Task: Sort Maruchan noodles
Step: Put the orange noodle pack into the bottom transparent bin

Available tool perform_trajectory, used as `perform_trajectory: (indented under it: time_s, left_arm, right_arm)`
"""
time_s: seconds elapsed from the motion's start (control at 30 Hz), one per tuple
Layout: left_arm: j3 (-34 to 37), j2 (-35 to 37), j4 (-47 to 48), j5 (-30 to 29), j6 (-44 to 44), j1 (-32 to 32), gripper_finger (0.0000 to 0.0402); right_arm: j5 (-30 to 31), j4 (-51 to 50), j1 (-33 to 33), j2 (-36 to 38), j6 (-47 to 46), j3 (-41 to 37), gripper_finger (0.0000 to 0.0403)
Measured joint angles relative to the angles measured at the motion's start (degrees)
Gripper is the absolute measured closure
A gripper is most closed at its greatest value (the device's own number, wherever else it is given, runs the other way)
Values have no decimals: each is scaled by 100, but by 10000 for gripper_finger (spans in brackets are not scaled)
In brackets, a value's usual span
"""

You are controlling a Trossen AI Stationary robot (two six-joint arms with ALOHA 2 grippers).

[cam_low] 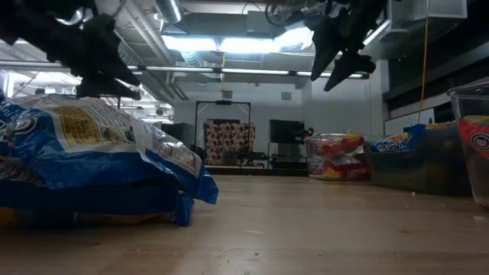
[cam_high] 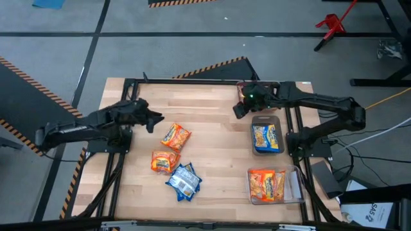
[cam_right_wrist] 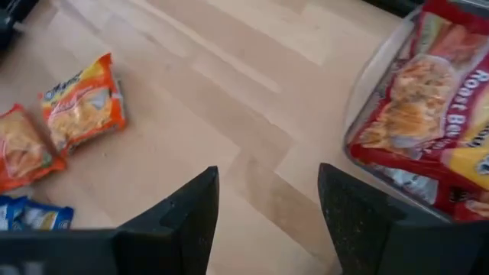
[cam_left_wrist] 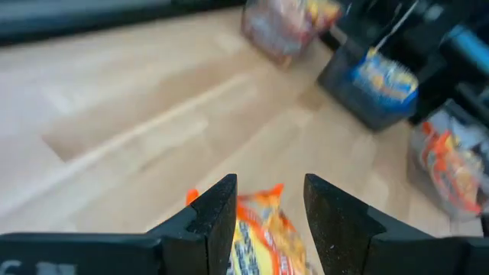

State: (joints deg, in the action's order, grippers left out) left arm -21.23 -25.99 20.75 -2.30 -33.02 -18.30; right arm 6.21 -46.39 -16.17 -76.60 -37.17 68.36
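Near packets: two blue-and-yellow crinkly plastic noodle packets (cam_high: 184,181) lie stacked on the pale wooden surface (cam_high: 212,128), the nearest things in the low view; their print cannot be read.
Orange packets: one orange crinkly noodle packet (cam_high: 164,161) lies just beyond the blue pair, and a second orange noodle packet (cam_high: 175,136) just past that, directly below the left jaws in the left wrist view.
Writing on packets: the second orange packet carries dark blue lettering along its edge, too small to make out in the right wrist view.
Left gripper (cam_high: 151,120): its dark jaws stand apart, empty, above the surface, with the second orange packet showing between them.
Near bin: a clear rectangular plastic bin (cam_high: 297,187) at the surface's right edge holds orange packets (cam_high: 266,183), well apart from both pairs of jaws.
Middle bin: a dark rectangular bin (cam_high: 270,120) holds blue-and-yellow packets (cam_high: 265,136), just beside the right jaws.
Far bin: a clear plastic bin (cam_right_wrist: 367,80) beside the right jaws holds dark red packets (cam_right_wrist: 428,92); "Roast Bee" reads on one.
Right gripper (cam_high: 241,109): its dark jaws stand apart, holding nothing, above bare surface next to the far bin.
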Motion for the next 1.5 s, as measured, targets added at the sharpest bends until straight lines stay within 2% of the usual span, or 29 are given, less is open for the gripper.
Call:
perform_trajectory:
  time_s: [0.2, 0.3, 0.43, 0.6, 0.7, 0.87, 1.1, 1.3, 1.5]
  left_arm:
    - [-156, -970, 175, 493, -238, 143, 255]
    - [-156, -1315, 377, 540, 1, 260, 255]
    - [-156, -1522, 291, 484, 355, 369, 255]
    - [-45, -1684, 283, 483, 363, 443, 251]
    - [87, -1777, 261, 477, 359, 443, 233]
    - [289, -1884, 95, 564, 269, 443, 182]
    - [345, -2156, -130, 521, 206, 441, 118]
    - [349, -2737, -335, 505, -83, 441, 100]
    - [349, -3429, -1160, 885, -141, 441, 99]
  right_arm:
    - [192, 382, 508, -148, 54, 0, 194]
    - [357, 595, 712, -343, 200, -1, 180]
    - [407, 796, 804, -634, 301, -2, 155]
    - [85, 974, 797, -1009, 299, -4, 126]
    - [13, 1062, 797, -1192, 302, -4, 113]
    - [-235, 1320, 797, -1377, 299, -7, 99]
    - [-261, 1519, 797, -1438, 302, -9, 99]
    - [-226, 1502, 797, -1438, 308, -9, 99]
    - [-222, 1503, 797, -1440, 315, -9, 100]
